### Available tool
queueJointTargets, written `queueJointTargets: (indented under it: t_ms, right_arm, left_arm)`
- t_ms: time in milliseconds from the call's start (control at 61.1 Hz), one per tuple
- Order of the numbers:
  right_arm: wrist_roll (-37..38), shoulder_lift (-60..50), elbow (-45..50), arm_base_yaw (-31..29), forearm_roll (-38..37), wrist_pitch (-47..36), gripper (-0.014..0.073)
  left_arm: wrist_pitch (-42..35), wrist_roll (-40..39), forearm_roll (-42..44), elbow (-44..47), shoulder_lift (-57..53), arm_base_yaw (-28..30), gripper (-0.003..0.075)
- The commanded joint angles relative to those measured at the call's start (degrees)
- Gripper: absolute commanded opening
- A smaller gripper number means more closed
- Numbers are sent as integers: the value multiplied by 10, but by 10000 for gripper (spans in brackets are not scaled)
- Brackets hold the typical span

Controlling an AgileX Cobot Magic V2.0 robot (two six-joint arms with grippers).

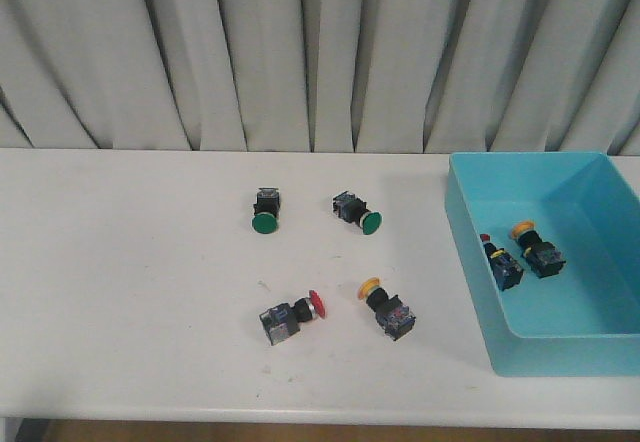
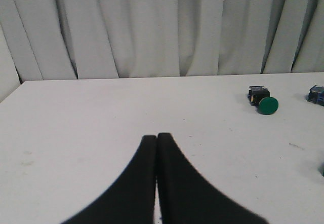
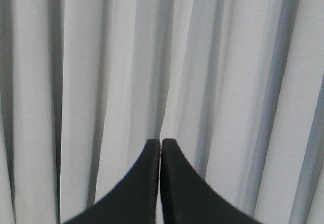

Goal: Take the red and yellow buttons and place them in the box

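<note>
A red button [image 1: 292, 315] and a yellow button [image 1: 388, 308] lie on their sides on the white table [image 1: 120, 262], near its front middle. The light-blue box [image 1: 470, 252] stands at the right; inside it lie another red button [image 1: 502, 262] and another yellow button [image 1: 537, 248]. Neither arm shows in the front view. My left gripper [image 2: 156, 136] is shut and empty, well up over bare table. My right gripper [image 3: 161, 141] is shut and empty too, facing only the curtain.
Two green-capped switches [image 1: 265, 210] [image 1: 357, 212] lie at mid-table; one of them [image 2: 262, 99] appears in the left wrist view, far from the fingers. A grey curtain [image 1: 320, 52] hangs behind the table. The table's front edge runs just below the box.
</note>
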Motion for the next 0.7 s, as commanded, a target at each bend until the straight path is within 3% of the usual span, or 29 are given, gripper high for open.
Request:
queueJointTargets:
  t_ms: [0,688]
  right_arm:
    - [-3,-4,-14,1,25,12,-8]
    - [-3,-4,-14,1,25,12,-8]
  left_arm:
    - [-37,0,-11,29,-9,0,-7]
    - [-30,0,-30,28,-9,0,-7]
